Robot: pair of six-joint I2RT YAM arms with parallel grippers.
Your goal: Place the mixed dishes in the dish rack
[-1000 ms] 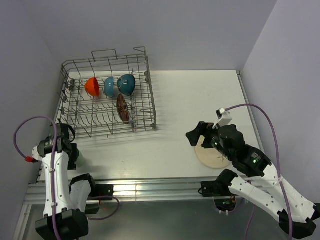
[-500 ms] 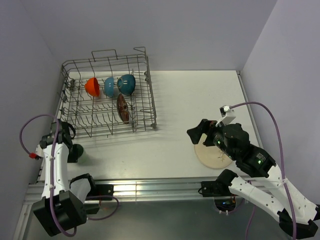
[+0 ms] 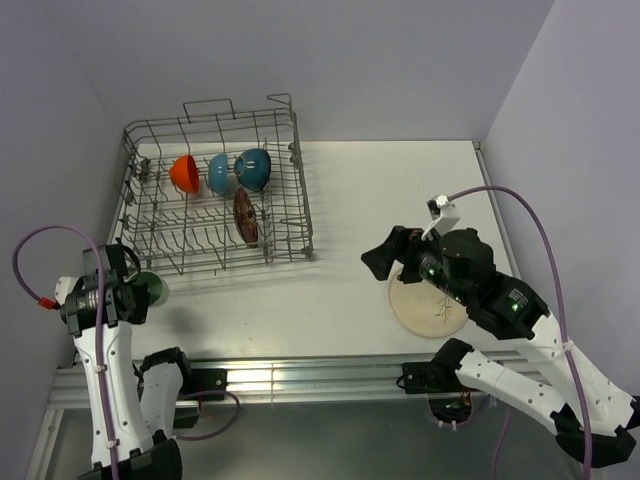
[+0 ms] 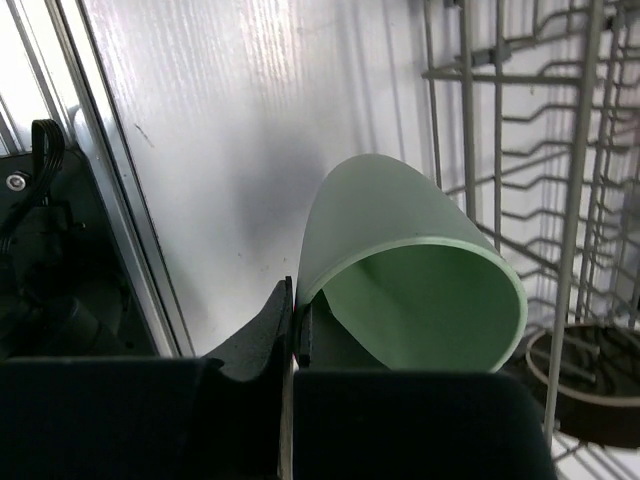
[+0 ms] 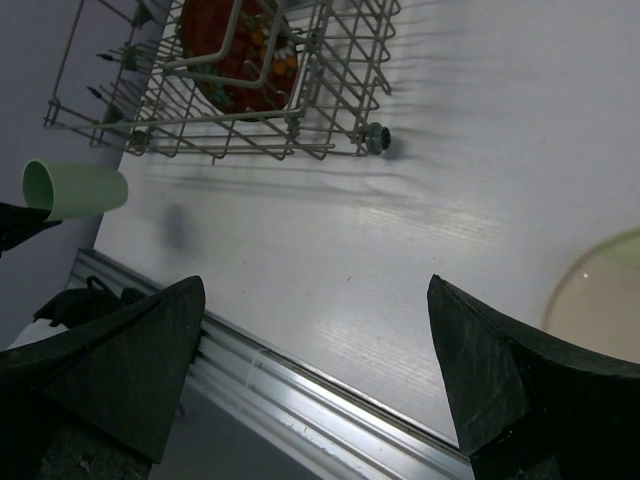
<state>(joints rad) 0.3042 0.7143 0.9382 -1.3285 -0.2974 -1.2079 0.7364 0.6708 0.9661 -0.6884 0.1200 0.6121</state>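
Three bowls point(image 3: 252, 168) sat in the rack point(image 3: 303, 215). The left gripper point(image 4: 292, 345) pinched the cup point(image 4: 400, 270); the plate point(image 3: 430, 312) lay near the wide-open right gripper point(image 3: 382, 262).

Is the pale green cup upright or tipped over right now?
Tipped: the pale green cup lies sideways, its open mouth toward the left gripper, which pinches its rim.

No text, label or number can be read anywhere, though fine print may be lost to blur.
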